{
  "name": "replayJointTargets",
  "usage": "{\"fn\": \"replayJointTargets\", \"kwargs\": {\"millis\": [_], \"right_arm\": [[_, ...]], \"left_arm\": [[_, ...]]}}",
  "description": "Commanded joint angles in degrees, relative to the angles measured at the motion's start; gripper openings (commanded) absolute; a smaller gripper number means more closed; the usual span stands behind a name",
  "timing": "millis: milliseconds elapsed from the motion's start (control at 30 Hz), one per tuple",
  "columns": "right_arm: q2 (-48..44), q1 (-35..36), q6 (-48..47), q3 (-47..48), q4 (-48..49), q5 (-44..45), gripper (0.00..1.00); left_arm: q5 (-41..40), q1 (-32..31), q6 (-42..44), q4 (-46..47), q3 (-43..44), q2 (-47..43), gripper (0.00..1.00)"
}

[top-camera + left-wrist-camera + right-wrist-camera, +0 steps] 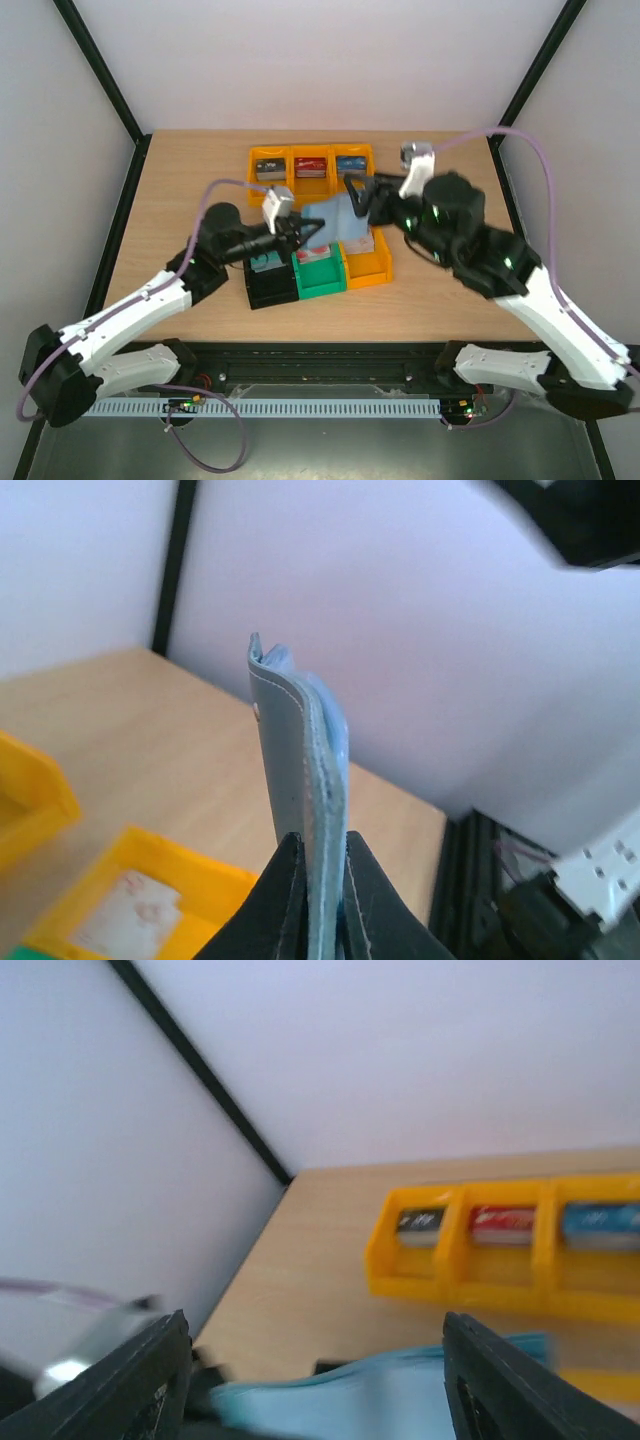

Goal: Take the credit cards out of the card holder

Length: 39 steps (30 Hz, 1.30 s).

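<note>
The card holder (298, 760) stands upright and edge-on, its lower edge pinched tight between the black fingers (283, 905) of the left gripper (322, 845). Its outer skin is slate-blue with pale stitching, a paler blue leaf lies folded against it, and the top rim curls slightly. In the right wrist view its pale face shows blurred between the fingers (150, 1390) of the right gripper (315, 1325), which stand spread wide on either side; whether they touch it cannot be told.

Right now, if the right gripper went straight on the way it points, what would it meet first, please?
Most likely the card holder, whose pale blue face lies just ahead between the open fingers of the right gripper. The orange bins sit farther on; depth is blurred.
</note>
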Motion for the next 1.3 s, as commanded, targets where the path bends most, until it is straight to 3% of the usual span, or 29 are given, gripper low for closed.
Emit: {"fn": "replayJointTargets", "kwargs": {"millis": [0, 133, 233, 367, 533, 900, 1267], "right_arm": [[9.51, -17.02, -14.28, 8.99, 0.89, -25.71, 0.67], [18.39, -28.29, -17.44, 16.42, 6.72, -52.33, 0.78], [22.27, -33.98, -14.95, 17.41, 16.53, -70.94, 0.81], [24.99, -34.93, -17.50, 17.22, 18.28, -80.43, 0.82], [25.97, -34.90, -24.14, 16.34, 12.63, -79.50, 0.82], [20.09, -33.79, -22.35, 7.06, 17.76, -72.62, 0.73], [20.69, -29.79, -23.16, 6.60, 16.38, -69.17, 0.67]], "left_arm": [[4.05, 6.92, -0.79, 2.08, 4.46, -3.55, 0.02], [5.78, 15.25, -1.51, 1.05, 8.06, -6.87, 0.02], [8.46, 20.69, -1.16, 0.52, 10.00, -8.79, 0.02], [11.00, 24.96, -0.77, 0.62, 10.51, -10.89, 0.02], [13.21, 27.38, -2.48, 1.23, 10.38, -12.29, 0.02], [16.52, 27.77, -5.72, 7.30, 8.88, -11.72, 0.02], [18.31, 27.14, -6.39, 9.45, 8.06, -11.35, 0.02]]}}
